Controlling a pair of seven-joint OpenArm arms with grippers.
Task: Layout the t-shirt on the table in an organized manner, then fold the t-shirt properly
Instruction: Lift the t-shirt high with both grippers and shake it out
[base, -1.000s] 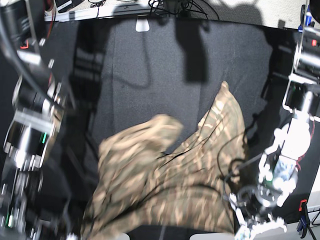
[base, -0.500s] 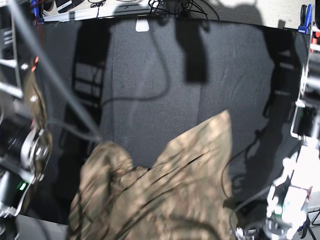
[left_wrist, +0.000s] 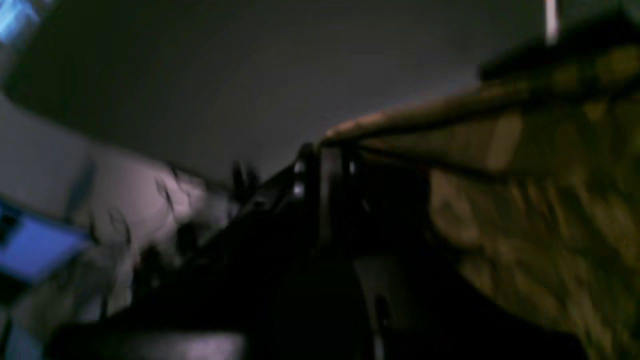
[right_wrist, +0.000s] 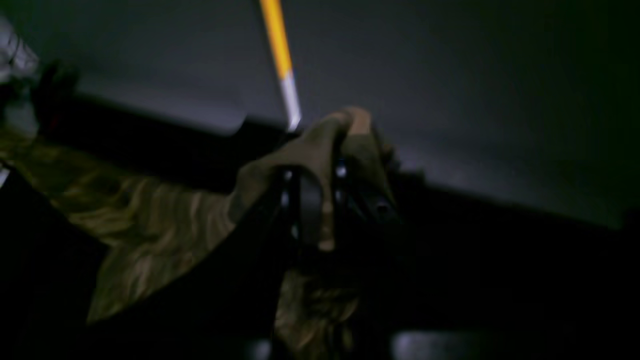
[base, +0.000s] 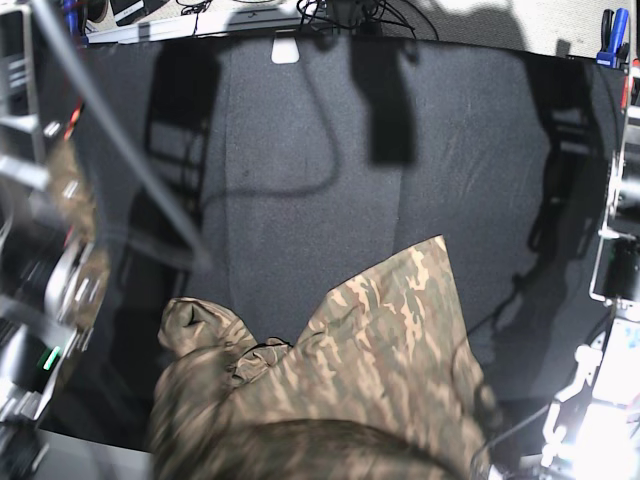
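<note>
T-shirt (base: 350, 380) nearer, clamped in both jaws

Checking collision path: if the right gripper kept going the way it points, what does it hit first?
Nothing clear beyond the camouflage fabric t-shirt bunched in the right gripper; past it a yellow and white rod and blurred grey background show, depth unclear.

The view is dark and blurred. The left arm's black claw (left_wrist: 325, 165) sits at the centre of the frame, pinched shut on the taut upper edge of the soft tan and olive-brown camouflage t-shirt (left_wrist: 540, 200), which fills the right side. Grey background spans the top. A blurred blue shape (left_wrist: 35, 245) lies at lower left.
</note>
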